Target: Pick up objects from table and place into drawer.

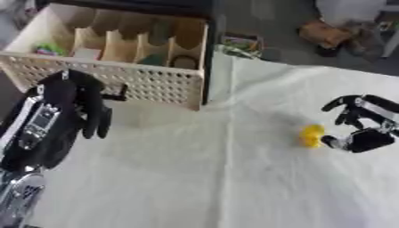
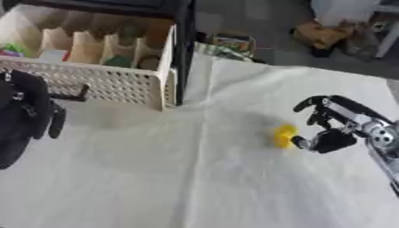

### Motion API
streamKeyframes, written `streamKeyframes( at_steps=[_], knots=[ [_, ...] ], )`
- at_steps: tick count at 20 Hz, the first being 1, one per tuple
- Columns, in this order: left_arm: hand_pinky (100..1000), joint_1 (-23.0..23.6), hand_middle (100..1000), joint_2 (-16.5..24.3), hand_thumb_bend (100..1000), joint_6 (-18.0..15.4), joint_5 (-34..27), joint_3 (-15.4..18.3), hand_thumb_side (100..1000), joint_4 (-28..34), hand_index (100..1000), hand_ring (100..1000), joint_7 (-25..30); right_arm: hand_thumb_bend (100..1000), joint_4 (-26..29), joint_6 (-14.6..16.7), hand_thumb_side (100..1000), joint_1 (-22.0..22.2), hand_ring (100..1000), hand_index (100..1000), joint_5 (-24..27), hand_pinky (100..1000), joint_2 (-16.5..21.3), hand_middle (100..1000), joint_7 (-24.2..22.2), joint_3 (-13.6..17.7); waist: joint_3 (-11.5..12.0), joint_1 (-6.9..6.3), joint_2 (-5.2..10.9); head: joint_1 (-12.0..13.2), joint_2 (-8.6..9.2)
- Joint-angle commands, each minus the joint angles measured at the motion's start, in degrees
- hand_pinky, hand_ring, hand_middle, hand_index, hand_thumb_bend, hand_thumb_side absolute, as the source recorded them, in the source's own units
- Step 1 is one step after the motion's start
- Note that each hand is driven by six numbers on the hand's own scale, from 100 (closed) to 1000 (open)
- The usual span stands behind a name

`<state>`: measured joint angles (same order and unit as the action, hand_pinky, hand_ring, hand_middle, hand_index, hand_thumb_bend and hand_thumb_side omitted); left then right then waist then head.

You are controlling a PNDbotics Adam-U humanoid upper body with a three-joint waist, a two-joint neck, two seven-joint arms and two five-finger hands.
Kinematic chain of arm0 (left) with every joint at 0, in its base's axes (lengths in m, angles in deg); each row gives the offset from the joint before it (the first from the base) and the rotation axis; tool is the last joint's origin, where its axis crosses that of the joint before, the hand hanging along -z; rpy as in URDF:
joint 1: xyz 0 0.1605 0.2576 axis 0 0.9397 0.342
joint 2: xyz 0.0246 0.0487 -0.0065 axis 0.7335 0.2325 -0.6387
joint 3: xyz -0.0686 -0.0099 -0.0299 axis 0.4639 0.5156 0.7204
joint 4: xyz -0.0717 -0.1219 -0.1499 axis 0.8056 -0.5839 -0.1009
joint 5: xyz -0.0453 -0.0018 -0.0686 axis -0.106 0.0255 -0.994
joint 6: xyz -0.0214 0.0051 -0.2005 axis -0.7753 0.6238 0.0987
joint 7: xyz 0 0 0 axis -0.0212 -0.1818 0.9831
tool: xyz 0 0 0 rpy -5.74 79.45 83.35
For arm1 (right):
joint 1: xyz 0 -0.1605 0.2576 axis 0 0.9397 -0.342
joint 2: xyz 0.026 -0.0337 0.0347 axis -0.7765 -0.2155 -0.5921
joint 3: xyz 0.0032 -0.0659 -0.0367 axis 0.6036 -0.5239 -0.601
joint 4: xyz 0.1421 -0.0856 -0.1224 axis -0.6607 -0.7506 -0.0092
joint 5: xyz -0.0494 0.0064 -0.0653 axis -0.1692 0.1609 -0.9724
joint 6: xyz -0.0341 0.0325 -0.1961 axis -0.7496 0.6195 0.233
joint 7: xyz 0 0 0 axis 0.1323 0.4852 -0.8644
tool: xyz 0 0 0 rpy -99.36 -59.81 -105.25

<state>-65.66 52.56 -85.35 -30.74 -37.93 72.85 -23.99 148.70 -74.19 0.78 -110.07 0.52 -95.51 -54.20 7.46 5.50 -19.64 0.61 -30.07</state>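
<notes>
Left hand [image 1: 74,104] raised before the drawer front, fingers [image 1: 99,120] hanging relaxed, holding nothing. Pale perforated drawer [image 1: 117,82] open at far left of the cloth-covered counter [image 1: 195,178], small items sitting in its wooden compartments. Small yellow object [image 1: 311,135] on the cloth at right. Right hand [image 2: 335,127] just beside it, fingers [image 2: 311,103] spread and curved, thumb near the yellow piece; contact unclear.

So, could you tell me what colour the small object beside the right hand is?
Yellow, clearest in the left eye view.
</notes>
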Motion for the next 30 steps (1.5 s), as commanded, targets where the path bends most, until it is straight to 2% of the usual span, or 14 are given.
streamKeyframes(
  at_steps=[1, 19, 30],
  knots=[
    [252, -0.4, 379, 0.27, 100, 0.13, 0.14, -0.04, 561, 0.52, 652, 206, 0.12, 370, 1.23, -0.13, 100, -0.55, 689, 803, 0.51, 732, 2.37, 165, 0.18, 0.83, -0.02, -0.2, 1.33, -1.38, 0.66],
    [251, -0.21, 379, -0.22, 100, 0.61, 0.95, -0.15, 551, 0.52, 651, 205, 0.08, 390, -0.18, 1.44, 100, 0.03, 712, 821, -0.28, 742, 1.98, 241, -2.87, 0.18, 0.2, -0.19, 1.22, -0.25, 0.33],
    [251, -0.29, 379, -0.5, 100, 0.58, 1.11, -0.24, 545, 0.52, 650, 205, 0.19, 391, -2.01, 2.76, 100, 0.54, 721, 817, -3.25, 744, 1.82, 281, -3.25, -0.78, 0.78, -0.31, 1.06, -0.09, 0.36]
  ],
)
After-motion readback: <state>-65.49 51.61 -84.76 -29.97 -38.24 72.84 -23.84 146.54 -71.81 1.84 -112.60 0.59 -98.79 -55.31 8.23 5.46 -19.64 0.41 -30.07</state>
